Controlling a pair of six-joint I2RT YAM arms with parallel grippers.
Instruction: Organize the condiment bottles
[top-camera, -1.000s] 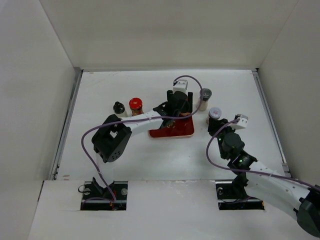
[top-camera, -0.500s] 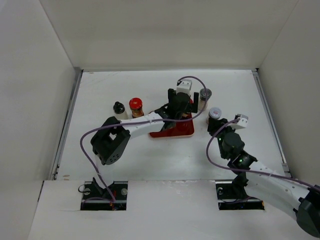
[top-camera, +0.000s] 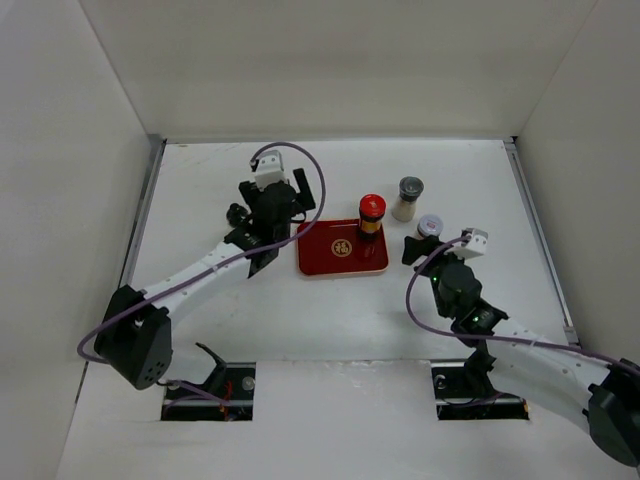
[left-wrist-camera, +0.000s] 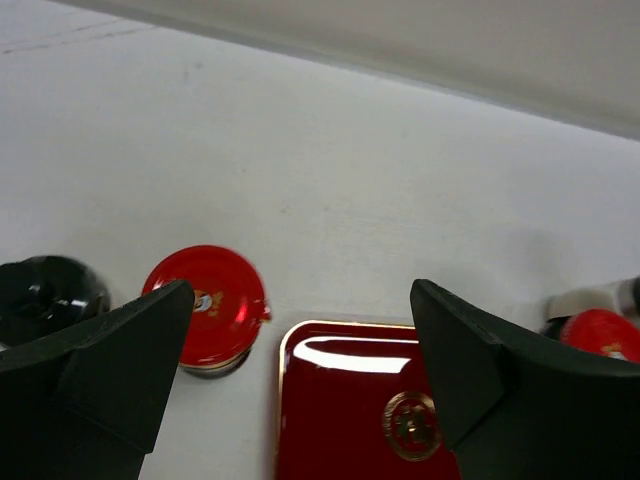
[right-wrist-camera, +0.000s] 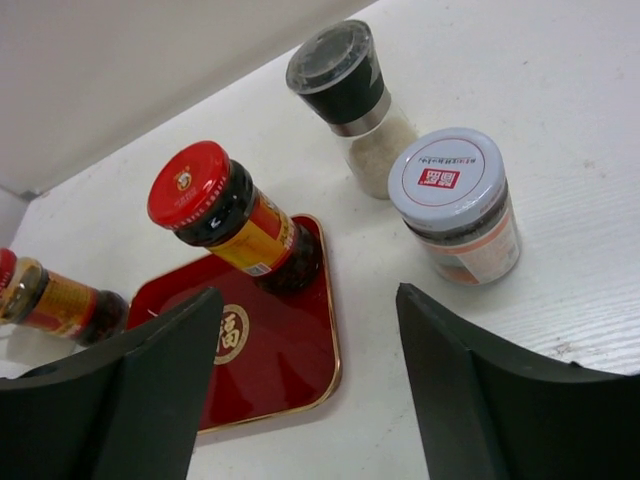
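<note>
Left claw (left-wrist-camera: 300, 300) and right claw (right-wrist-camera: 308, 295) gape apart, empty — one red-capped bottle (right-wrist-camera: 225, 215) stands on the tray (right-wrist-camera: 275, 365). The second red-capped bottle (left-wrist-camera: 205, 305) stands on the table, left of the tray.

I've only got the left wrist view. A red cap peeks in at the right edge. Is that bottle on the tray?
Observer: Yes. That red-capped bottle stands upright on the tray's far right corner.
Operator: Anything beyond it?
Observer: A grey-capped grinder and a short white-lidded jar stand on the table, right of the tray.
Operator: Is the right arm holding the jar?
Observer: No. The right fingers are open, and the jar sits clear of them.
</note>
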